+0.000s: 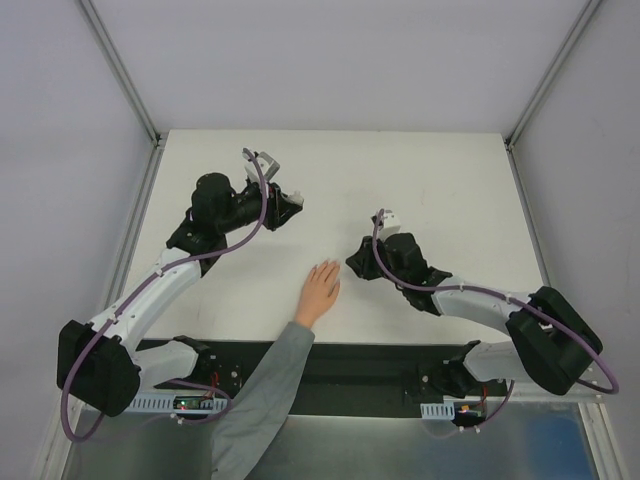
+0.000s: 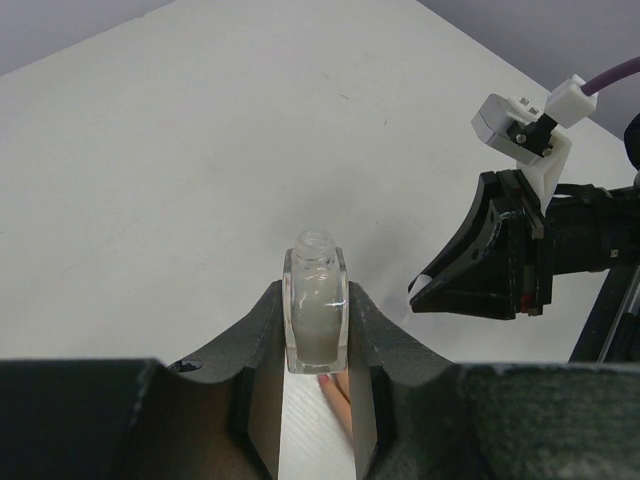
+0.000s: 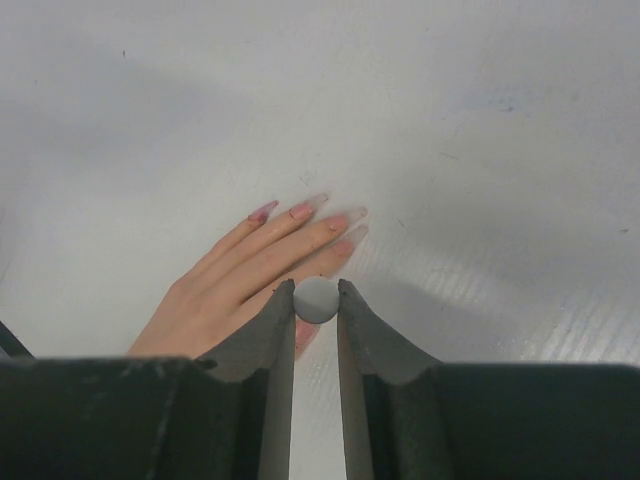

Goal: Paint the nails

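The long, pointed pink nails (image 3: 300, 211) tip a pale hand (image 3: 240, 280) lying flat at the white table's (image 1: 430, 170) 6 o'clock, at 8 o'clock of my right gripper (image 3: 316, 290). That gripper is clenched on a small round grey cap (image 3: 316, 300), and the thumb is mostly hidden behind it. My left gripper (image 2: 316, 292) grasps a glassy, translucent whitish bottle (image 2: 316, 330).

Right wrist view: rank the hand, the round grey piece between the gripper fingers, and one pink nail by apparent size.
1. hand
2. round grey piece, likely nearer the camera than the hand, so its look is inflated
3. pink nail, clearly smallest
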Robot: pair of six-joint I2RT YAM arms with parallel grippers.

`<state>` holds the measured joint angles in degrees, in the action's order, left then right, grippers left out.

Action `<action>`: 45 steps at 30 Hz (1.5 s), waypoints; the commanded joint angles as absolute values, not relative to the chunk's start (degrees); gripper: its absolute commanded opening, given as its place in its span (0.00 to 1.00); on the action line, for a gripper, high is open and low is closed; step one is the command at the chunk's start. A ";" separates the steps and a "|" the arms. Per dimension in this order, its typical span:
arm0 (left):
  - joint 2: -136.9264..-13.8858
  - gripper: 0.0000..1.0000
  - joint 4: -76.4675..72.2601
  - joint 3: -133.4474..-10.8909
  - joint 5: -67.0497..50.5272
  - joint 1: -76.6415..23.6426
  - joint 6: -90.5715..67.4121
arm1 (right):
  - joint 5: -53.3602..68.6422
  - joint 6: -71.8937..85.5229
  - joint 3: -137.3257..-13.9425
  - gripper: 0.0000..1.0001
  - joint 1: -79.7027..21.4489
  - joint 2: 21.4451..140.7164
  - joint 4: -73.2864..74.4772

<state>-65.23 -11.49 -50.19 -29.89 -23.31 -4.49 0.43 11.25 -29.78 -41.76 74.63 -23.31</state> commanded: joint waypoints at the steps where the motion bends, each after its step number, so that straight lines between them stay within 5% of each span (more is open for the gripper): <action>1: -65.30 0.00 -16.70 -50.89 -33.31 -23.73 -6.67 | 1.67 14.94 -27.08 0.01 -42.80 77.08 -39.53; 45: -66.36 0.00 -16.17 -50.80 -35.86 -23.91 -6.50 | -1.05 17.14 -29.80 0.01 -46.58 81.65 -30.76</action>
